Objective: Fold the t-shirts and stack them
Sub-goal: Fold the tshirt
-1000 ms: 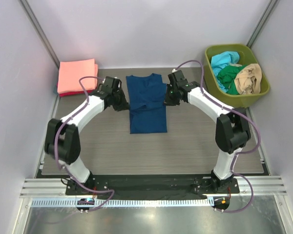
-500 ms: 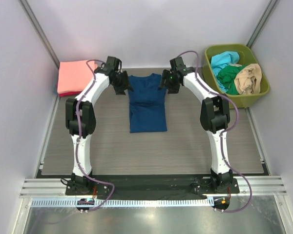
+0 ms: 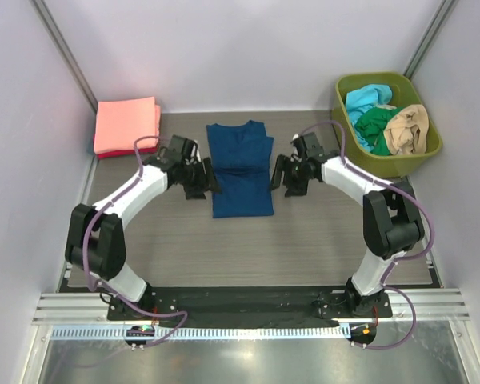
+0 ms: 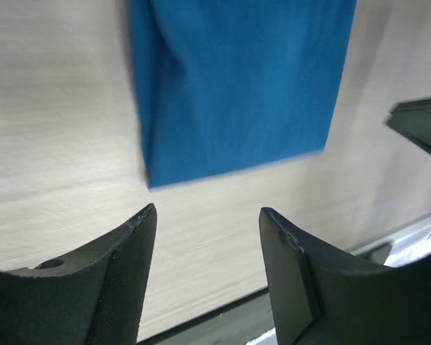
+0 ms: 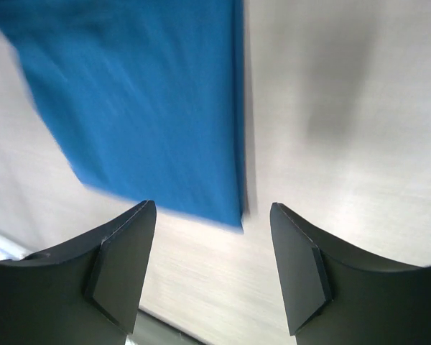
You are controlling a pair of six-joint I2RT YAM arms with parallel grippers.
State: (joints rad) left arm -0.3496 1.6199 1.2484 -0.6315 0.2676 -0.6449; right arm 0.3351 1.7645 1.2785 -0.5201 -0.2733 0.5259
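A navy blue t-shirt [image 3: 240, 170] lies flat and partly folded in the middle of the table, collar at the far end. My left gripper [image 3: 202, 181] hovers just off its left edge, open and empty. Opposite it, the right gripper [image 3: 282, 178] is open and empty beside the right edge. The left wrist view shows the shirt's [image 4: 237, 86] near hem ahead of the open left gripper [image 4: 208, 237]. The right wrist view shows the shirt's [image 5: 144, 100] near corner ahead of the open right gripper [image 5: 212, 237]. A folded salmon-pink t-shirt [image 3: 126, 126] lies on a red one [image 3: 106, 153] at the far left.
A green bin [image 3: 400, 166] at the far right holds crumpled cyan [image 3: 366, 98], green [image 3: 374, 124] and tan [image 3: 408, 128] tees. Grey walls close in the table on three sides. The arm bases stand at the near edge.
Both grippers have gone from shut to open. They swung out to the shirt's collar end, then came back toward me to its middle. The shirt lies where it was.
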